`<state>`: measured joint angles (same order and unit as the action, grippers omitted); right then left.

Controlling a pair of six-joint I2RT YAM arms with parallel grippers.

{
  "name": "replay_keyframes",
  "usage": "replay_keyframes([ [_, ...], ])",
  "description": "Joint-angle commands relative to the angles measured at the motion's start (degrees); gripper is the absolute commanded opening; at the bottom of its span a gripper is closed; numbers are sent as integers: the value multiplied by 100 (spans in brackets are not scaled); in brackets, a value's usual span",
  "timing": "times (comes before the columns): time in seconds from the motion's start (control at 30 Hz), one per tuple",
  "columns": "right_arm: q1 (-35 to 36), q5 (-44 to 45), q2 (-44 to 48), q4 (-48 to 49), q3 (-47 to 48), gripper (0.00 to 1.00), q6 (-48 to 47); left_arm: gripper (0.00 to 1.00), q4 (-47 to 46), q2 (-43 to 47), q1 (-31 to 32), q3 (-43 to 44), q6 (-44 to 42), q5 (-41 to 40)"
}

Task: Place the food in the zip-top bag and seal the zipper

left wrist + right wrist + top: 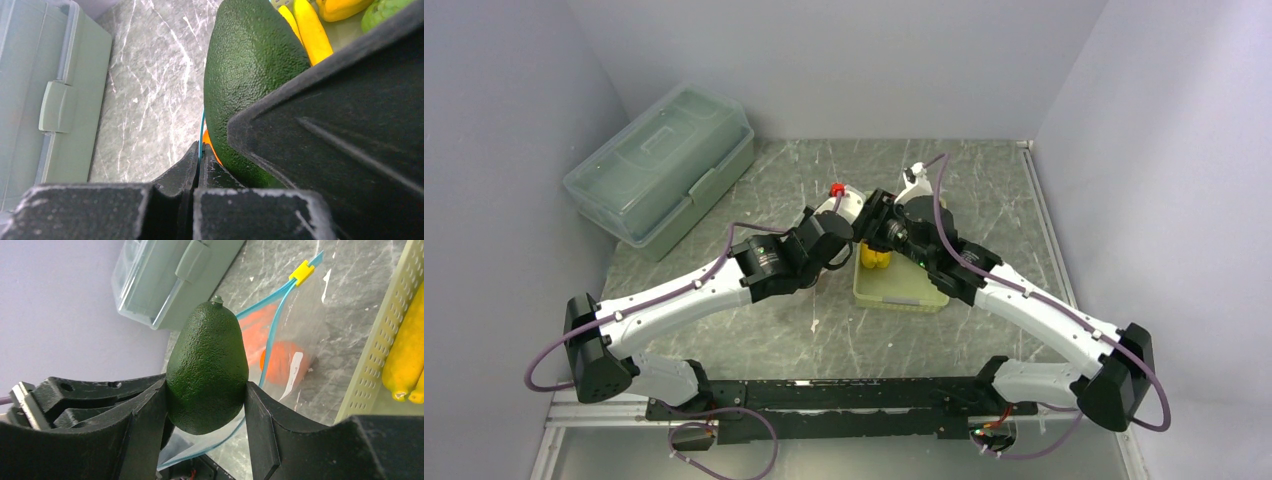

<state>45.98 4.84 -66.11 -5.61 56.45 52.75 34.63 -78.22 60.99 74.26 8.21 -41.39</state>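
My right gripper (205, 385) is shut on a dark green avocado (207, 370), its stem end pointing away from the fingers, just above the open mouth of the clear zip-top bag (305, 325). The teal zipper (272, 335) has a yellow slider (301, 271) at its far end. An orange piece (280, 362) lies inside the bag. My left gripper (201, 152) is shut on the teal zipper edge (202, 130), holding it up beside the avocado (250, 75). Yellow banana pieces (310, 30) and a light green piece (385, 12) lie in the basket (904, 295).
A large translucent lidded storage box (664, 165) stands at the back left on the grey marbled table (804, 330). The pale perforated basket (385, 340) sits just right of the bag. Grey walls close in left, right and behind.
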Motion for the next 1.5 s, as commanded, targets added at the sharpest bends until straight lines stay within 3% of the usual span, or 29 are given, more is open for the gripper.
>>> replay_keyframes([
  [0.0, 105, 260, -60, -65, 367, 29, -132, 0, -89, 173, 36, 281, 67, -44],
  [0.37, 428, 789, -165, -881, 349, 38, -465, 0, -90, 244, 36, 365, 4, -161],
  [0.77, 508, 948, -38, -939, 147, 75, -407, 0, -23, 232, 36, 388, 115, -114],
  [1.47, 509, 1247, 625, -1233, 165, 80, -657, 0, 58, 245, 36, 297, 134, -195],
])
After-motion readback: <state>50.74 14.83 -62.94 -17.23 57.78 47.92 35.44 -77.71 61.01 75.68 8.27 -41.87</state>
